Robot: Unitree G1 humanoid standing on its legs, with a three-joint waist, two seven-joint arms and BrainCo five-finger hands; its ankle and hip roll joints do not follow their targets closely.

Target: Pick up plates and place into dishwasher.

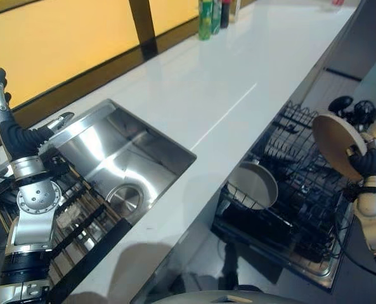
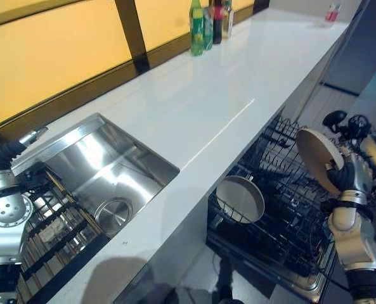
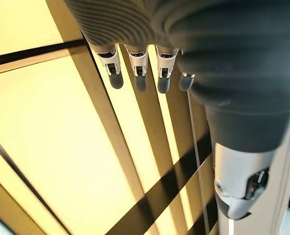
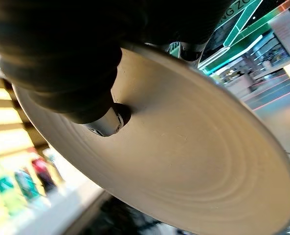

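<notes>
Two plates are in play. One, a beige plate (image 1: 337, 144), is up on edge in the right hand (image 1: 367, 162) out at three o'clock, held above the pulled-out dishwasher rack (image 1: 302, 190). In the right wrist view the plate's (image 4: 184, 147) broad face fills the scene with the thumb (image 4: 103, 120) pressed against it, so that hand is clamped on the plate. The other one, a white plate (image 1: 254, 185), already stands tilted in the rack at about four o'clock from the sink, near the counter's edge, well apart from the held plate.

Over at nine o'clock the left hand (image 1: 0, 95) is raised, fingers (image 3: 137, 73) straight and relaxed, nothing in them, with the yellow window panels (image 3: 61, 122) behind. Below that arm a dish drying rack (image 1: 80, 221) sits at seven o'clock, just beside the steel sink (image 1: 121, 158), whose round drain (image 1: 124, 197) shows at its near end.

White countertop (image 1: 226, 82) runs away toward twelve o'clock, and at its far end several bottles (image 1: 212, 16) stand against the window: green ones with a darker one beside them. A small red-topped item (image 2: 331, 12) sits at the far one o'clock corner, too small to tell what it is.
</notes>
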